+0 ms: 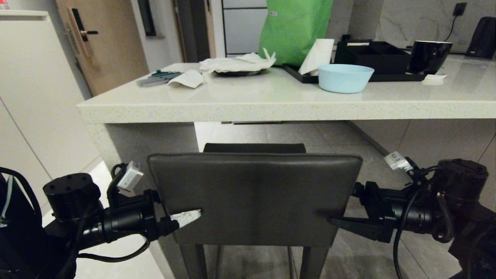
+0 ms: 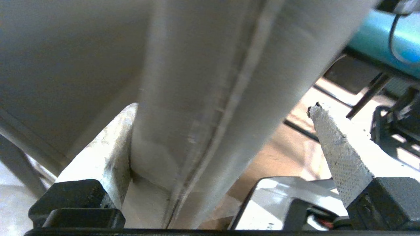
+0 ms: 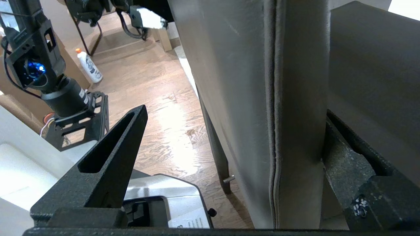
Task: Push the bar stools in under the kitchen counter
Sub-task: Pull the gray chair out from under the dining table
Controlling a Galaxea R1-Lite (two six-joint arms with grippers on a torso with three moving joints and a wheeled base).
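Observation:
The dark grey leather bar stool (image 1: pixel 255 197) stands in front of me, its rectangular back towards me and its seat (image 1: pixel 254 147) reaching under the kitchen counter (image 1: pixel 271 106). My left gripper (image 1: pixel 182 217) is open and straddles the left edge of the back (image 2: pixel 210 108), with one taped finger (image 2: pixel 108 144) against the leather. My right gripper (image 1: pixel 337 223) is open around the right edge (image 3: pixel 288 114), where one black finger (image 3: pixel 351 157) touches it. The teal bar stool (image 2: pixel 380 42) shows only in the left wrist view, off beyond the far side of the grey stool.
On the counter are a pale blue bowl (image 1: pixel 345 77), a green bag (image 1: pixel 294 27), a black tray (image 1: pixel 372 58) and papers (image 1: pixel 236 64). A tall white cabinet (image 1: pixel 35 97) stands to the left, with a grey support panel (image 1: pixel 151 139) beside the stool. A camera stand (image 3: pixel 65 98) and a bottle (image 3: pixel 88 65) stand on the wooden floor.

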